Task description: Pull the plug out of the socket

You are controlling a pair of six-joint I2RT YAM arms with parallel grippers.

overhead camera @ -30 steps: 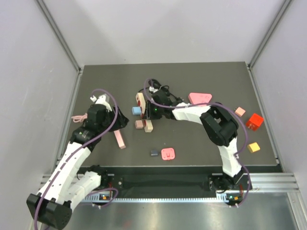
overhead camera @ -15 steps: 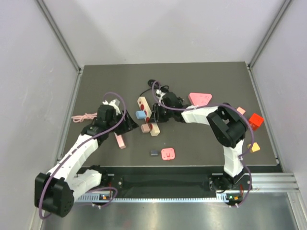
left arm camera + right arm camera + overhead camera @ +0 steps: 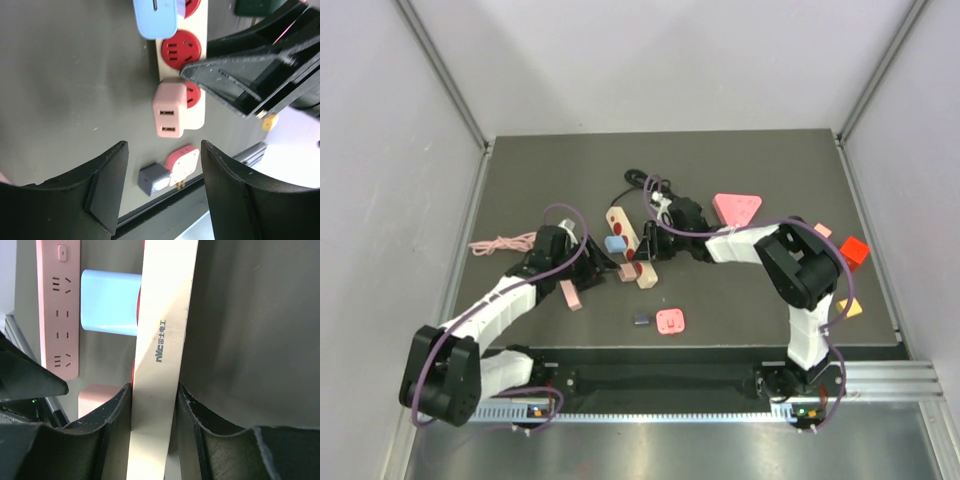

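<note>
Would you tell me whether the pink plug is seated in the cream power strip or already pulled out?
Seated: in the left wrist view the pink plug sits flush against the cream power strip, with no prongs showing.

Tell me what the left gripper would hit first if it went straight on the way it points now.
Probably the pink plug, seated in the beige power strip, which lies dead ahead of the open left gripper. Depth is unclear from the wrist view.

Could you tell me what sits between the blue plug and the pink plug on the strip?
One empty red socket separates the blue plug from the pink plug, shown in the left wrist view.
</note>
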